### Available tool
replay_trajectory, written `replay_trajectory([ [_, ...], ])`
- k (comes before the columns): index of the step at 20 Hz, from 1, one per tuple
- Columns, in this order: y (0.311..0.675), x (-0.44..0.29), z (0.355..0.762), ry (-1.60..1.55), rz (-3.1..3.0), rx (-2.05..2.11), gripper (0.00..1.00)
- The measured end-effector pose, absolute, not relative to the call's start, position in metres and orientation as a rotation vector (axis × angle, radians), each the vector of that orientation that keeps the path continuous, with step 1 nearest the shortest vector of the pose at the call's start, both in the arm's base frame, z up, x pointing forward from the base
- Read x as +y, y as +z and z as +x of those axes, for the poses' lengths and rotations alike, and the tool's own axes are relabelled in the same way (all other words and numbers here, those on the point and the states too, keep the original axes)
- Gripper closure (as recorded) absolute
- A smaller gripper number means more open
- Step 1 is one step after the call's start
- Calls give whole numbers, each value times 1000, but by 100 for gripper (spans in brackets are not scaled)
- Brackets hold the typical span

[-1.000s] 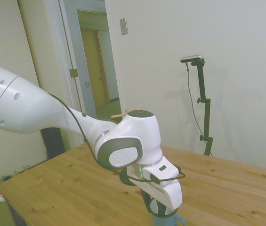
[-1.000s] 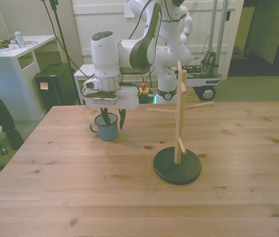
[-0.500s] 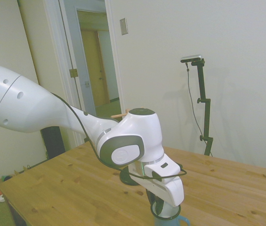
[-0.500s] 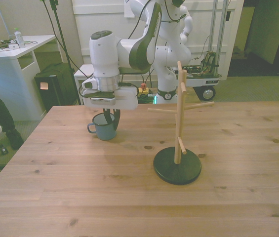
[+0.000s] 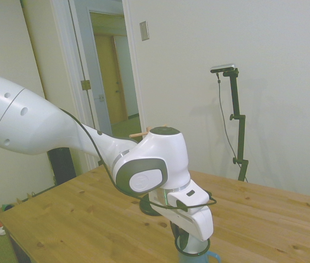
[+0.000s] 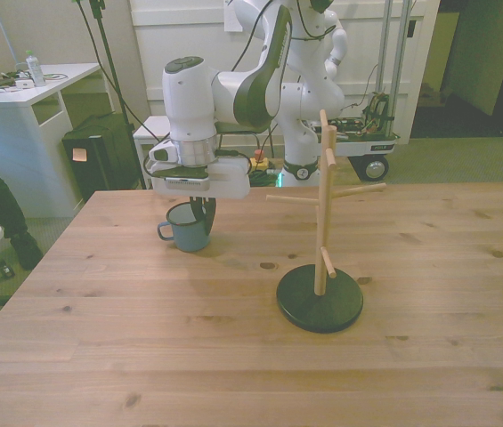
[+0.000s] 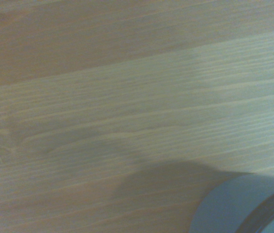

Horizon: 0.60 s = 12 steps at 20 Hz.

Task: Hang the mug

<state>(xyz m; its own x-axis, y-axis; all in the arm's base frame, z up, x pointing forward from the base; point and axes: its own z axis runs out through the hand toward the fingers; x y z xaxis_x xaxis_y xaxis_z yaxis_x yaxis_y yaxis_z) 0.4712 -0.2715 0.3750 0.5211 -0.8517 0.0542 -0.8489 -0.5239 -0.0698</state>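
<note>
One blue mug (image 6: 187, 229) in the hand (image 6: 201, 212), at the desk's far side.

Both fingers are closed on the mug's rim, at the side toward the front view's right (handle pointing to the front view's left); whether its base touches the desk (image 6: 233, 356) cannot be told. In the wrist view only the mug's (image 7: 246, 206) blurred edge shows over wood grain. Well apart, toward the front view's right, stands a wooden rack (image 6: 322, 213) with pegs on a dark round base.

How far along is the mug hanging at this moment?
Done: the gripper has reached the mug and its fingers sit closed at the rim. In hand: securing that grasp, mug seemingly on the table. Left: lifting it and hooking its handle on the wooden rack.
</note>
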Motion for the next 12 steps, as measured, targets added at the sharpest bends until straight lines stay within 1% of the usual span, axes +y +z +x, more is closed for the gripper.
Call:
replay_trajectory([
  [3,383,-262,473,-144,-2729,1482,100],
  [6,408,-231,470,-196,-2761,1411,100],
  [9,440,-179,459,-241,-2792,1352,100],
  [12,463,-110,452,-283,-2826,1281,100],
])
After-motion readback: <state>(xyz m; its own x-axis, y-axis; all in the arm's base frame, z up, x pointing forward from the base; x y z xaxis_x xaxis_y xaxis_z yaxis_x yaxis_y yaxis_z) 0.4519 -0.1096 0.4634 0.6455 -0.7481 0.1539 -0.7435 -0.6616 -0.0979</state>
